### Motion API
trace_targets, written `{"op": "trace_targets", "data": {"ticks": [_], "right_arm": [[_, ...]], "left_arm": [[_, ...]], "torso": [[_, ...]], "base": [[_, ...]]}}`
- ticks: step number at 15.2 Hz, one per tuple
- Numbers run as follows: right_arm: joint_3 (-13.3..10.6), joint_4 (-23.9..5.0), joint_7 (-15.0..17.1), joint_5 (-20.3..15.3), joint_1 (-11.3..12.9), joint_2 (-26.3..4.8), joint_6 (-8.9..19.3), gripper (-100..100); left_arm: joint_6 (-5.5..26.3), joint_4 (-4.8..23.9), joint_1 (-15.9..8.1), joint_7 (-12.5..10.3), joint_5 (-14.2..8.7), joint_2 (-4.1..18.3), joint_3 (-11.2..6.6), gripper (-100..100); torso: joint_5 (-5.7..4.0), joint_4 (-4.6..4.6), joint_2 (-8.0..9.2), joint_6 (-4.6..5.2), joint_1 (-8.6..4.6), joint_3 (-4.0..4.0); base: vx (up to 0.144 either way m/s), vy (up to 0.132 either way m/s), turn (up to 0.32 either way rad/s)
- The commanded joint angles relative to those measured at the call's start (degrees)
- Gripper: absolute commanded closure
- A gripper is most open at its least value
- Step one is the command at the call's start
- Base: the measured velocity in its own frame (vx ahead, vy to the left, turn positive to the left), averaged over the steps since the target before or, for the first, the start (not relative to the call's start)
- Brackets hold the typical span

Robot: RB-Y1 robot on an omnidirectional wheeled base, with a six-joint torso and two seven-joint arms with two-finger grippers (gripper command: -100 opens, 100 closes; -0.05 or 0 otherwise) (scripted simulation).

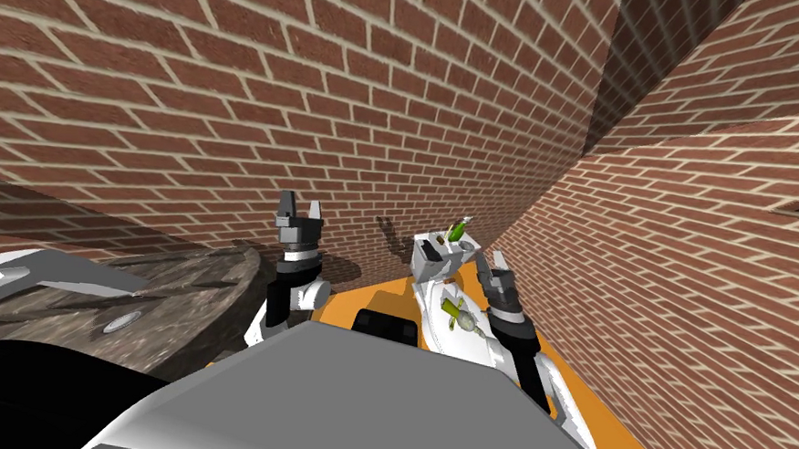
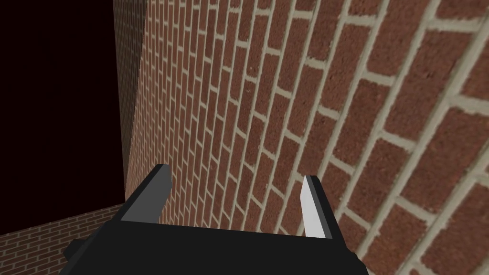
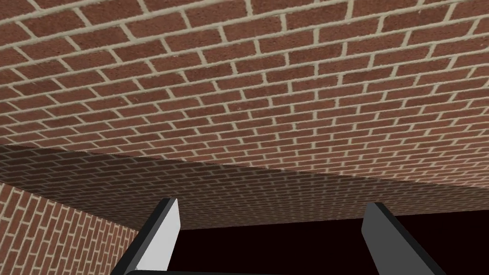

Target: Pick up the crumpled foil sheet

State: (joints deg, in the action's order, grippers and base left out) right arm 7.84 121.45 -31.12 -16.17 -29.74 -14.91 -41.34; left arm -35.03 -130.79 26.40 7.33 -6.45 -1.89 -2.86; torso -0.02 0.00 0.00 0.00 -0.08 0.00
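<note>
The orange desk [image 1: 354, 300] lies closest, just below me, against a brick wall [image 1: 219, 81]. Leftmost, a mottled grey round top [image 1: 171, 291] sits beside it. The left gripper [image 1: 301, 204] [image 2: 236, 173] is raised above the desk's left part, fingers spread apart and empty. Further right, a white box [image 1: 434, 255] holds a green item [image 1: 458, 232]. In front of the box, a small pale crumpled lump, seemingly the crumpled foil sheet [image 1: 464, 320], lies on the desk just beside the right arm. The right gripper [image 1: 492, 265] [image 3: 272, 203] hangs beside the box, fingers wide and holding nothing.
</note>
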Motion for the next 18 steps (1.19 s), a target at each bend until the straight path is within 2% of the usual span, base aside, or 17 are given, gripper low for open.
{"op": "trace_targets", "data": {"ticks": [1,4,5,8,9,12,13,16,17,18], "right_arm": [[0.8,-1.6,-2.9,-1.6,0.1,-1.0,-1.1,-100],[0.8,-1.6,-5.2,-1.6,0.1,-1.0,-1.1,-100],[1.6,-3.2,-7.2,-3.1,0.2,-1.9,-2.1,-100],[1.6,-3.2,-9.6,-3.1,0.2,-1.9,-2.1,-100],[2.4,-4.9,-11.6,-4.7,0.3,-2.8,-3.1,-100],[2.4,-4.9,-14.1,-4.7,0.3,-2.8,-3.1,-100],[3.2,-6.7,-16.0,-6.3,0.4,-3.7,-4.2,-100],[3.2,-6.7,-18.7,-6.3,0.4,-3.7,-4.2,-100],[4.0,-8.5,-20.6,-7.9,0.6,-4.5,-5.2,-100],[4.0,-8.5,-21.6,-7.9,0.6,-4.5,-5.2,-100]], "left_arm": [[0.0,0.0,0.0,0.0,0.0,0.0,0.0,0],[0.0,0.0,0.0,0.0,0.0,0.0,0.0,0],[0.0,0.0,0.0,0.0,0.0,0.0,0.0,0],[0.0,0.0,0.0,0.0,0.0,0.0,0.0,0],[0.0,0.0,0.0,0.0,0.0,0.0,0.0,0],[0.0,0.0,0.0,0.0,0.0,0.0,0.0,0],[0.0,0.0,0.0,0.0,0.0,0.0,0.0,0],[0.0,0.0,0.0,0.0,0.0,0.0,0.0,0],[0.0,0.0,0.0,0.0,0.0,0.0,0.0,0],[0.0,0.0,0.0,0.0,0.0,0.0,0.0,0]], "torso": [[0.0,0.0,0.0,0.0,0.0,0.0],[-0.01,0.0,0.0,0.0,-0.03,0.0],[0.0,0.0,0.0,0.0,-0.01,0.0],[-0.01,0.0,-0.01,0.0,-0.03,-0.01],[0.0,0.0,-0.01,0.0,0.0,-0.01],[0.0,-0.01,-0.03,0.0,-0.01,-0.02],[0.0,-0.01,-0.02,0.0,0.01,-0.01],[0.0,-0.01,-0.05,0.0,-0.01,-0.03],[0.0,-0.01,-0.04,0.0,0.01,-0.02],[0.0,-0.01,-0.04,0.0,0.0,-0.02]], "base": [[-0.001,-0.02,-0.01],[0.0,-0.02,-0.003],[0.004,-0.022,-0.008],[0.003,-0.019,-0.004],[0.004,-0.017,-0.008],[0.006,-0.016,-0.004],[0.009,-0.016,-0.009],[0.009,-0.016,-0.003],[0.01,-0.014,-0.005],[0.015,-0.017,-0.009]]}}
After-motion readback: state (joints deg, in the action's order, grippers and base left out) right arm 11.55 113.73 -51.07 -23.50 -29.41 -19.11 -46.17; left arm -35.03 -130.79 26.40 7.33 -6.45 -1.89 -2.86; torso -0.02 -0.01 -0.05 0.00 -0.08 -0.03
